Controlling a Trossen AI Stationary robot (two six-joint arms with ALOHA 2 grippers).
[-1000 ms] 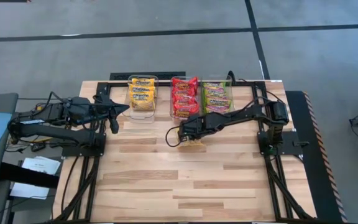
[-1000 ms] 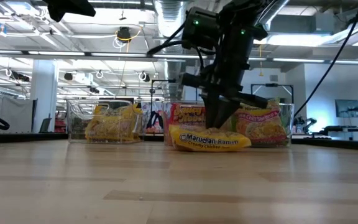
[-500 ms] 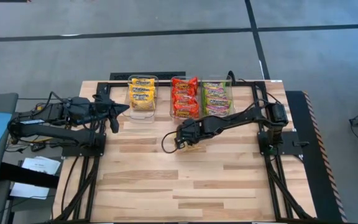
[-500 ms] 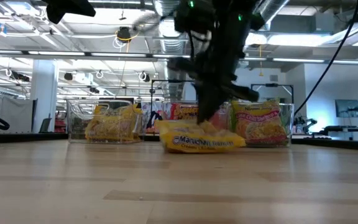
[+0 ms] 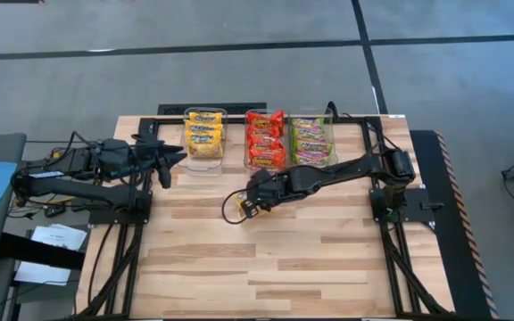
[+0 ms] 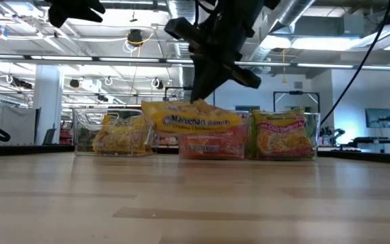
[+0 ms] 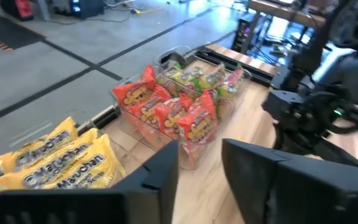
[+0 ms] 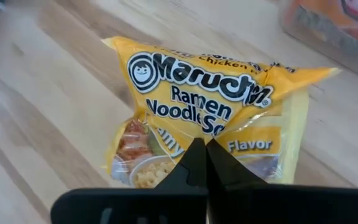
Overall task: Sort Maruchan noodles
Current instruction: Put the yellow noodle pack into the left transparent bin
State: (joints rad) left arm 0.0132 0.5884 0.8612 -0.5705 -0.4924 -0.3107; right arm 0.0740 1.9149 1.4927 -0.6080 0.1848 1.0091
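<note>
A yellow Maruchan noodle packet [image 6: 193,120] hangs above the middle of the table, and my right gripper [image 6: 196,102] is shut on it. The right wrist view shows its printed face [image 8: 210,99] just past the shut fingers. At the table's far edge stand three clear bins: yellow packets in the left one [image 5: 204,134], red in the middle one [image 5: 265,138], green in the right one [image 5: 311,138]. My left gripper [image 7: 201,168] waits open beside the yellow bin, at its left, holding nothing. My right gripper pinches a pucker of the wrapper in the middle of the packet's printed face [image 8: 197,127] between its two fingers. The fingers come from above, pointing down. The packet hangs below them, roughly level and clear of the table [image 6: 195,196].
Bare wooden tabletop [image 5: 284,259] stretches over the whole near half. The two arms' bases stand at the table's left [image 5: 114,209] and right [image 5: 391,201] edges. Black cables run along both sides.
My right gripper has risen and gone toward the table's left edge. The yellow packet, which lay flat on the table in front of the red bin, has been lifted clear with it and now hangs in front of the gap between the yellow and red bins.
</note>
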